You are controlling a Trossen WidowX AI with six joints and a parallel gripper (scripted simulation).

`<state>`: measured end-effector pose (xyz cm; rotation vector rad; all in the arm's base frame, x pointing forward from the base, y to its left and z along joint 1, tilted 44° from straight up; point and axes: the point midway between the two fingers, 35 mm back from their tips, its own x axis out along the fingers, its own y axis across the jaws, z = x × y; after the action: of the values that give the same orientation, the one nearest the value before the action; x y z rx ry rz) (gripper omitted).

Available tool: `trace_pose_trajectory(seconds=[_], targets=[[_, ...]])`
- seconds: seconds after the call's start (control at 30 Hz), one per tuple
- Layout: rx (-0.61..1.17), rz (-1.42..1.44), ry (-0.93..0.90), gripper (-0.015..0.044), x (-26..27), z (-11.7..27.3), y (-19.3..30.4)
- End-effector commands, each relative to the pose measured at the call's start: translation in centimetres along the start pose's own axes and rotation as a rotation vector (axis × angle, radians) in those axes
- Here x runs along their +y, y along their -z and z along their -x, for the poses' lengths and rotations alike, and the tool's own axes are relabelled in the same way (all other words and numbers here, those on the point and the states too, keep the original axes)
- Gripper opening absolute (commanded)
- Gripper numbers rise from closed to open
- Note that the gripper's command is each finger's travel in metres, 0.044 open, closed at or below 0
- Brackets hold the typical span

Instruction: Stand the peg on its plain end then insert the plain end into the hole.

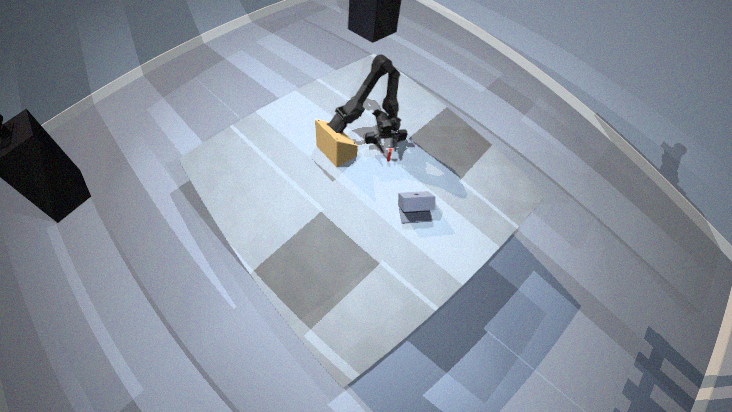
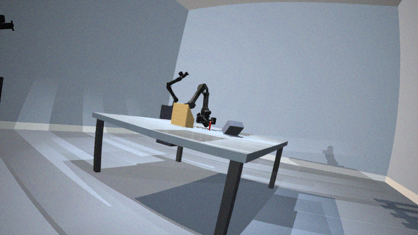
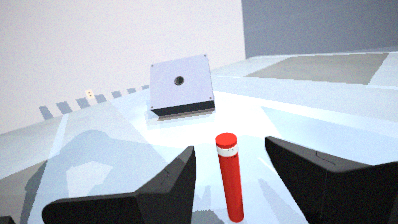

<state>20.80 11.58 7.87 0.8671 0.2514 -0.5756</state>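
The red peg [image 1: 388, 155] [image 2: 209, 125] [image 3: 231, 185] stands upright on the table, its white-banded end up and its plain end down. My gripper [image 3: 229, 146] [image 1: 390, 149] is open around the peg. In the wrist view a gap shows on each side between the peg and the fingers. The sloped panel [image 1: 415, 201] [image 2: 233, 128] [image 3: 167, 90] stands beyond the peg, and its face with one dark hole [image 3: 179, 80] shows in the wrist view. The inside of the hole is too dark to make out.
A yellow wedge-shaped block [image 1: 327, 144] [image 2: 180, 115] stands on the table [image 1: 286, 204] [image 2: 123, 125] beside the arm. Dark pedestals [image 1: 43, 168] [image 1: 374, 20] stand away from the table, and another arm [image 2: 172, 84] shows behind it in the exterior view.
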Motion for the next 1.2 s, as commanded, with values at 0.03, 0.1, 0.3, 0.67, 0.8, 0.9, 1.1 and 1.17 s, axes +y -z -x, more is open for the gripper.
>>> trace_pose_trajectory(seconds=[0.03,0.1,0.3,0.67,0.8,0.9,1.1,1.17], targets=[[0.000,0.001,0.000,0.0366,0.0,0.0,0.0],[0.000,0.001,0.000,0.0419,0.0,0.0,0.0],[0.000,0.001,0.000,0.0440,0.0,0.0,0.0],[0.017,-0.007,0.030,0.0440,2.0,0.4,-7.4],[0.016,-0.007,0.023,0.0440,1.9,1.0,-11.1],[0.008,-0.005,0.010,0.0440,1.5,1.6,-13.9],[-0.004,0.000,-0.004,0.0440,0.8,2.2,-16.0],[0.008,0.016,0.008,0.0440,0.8,2.1,-15.8]])
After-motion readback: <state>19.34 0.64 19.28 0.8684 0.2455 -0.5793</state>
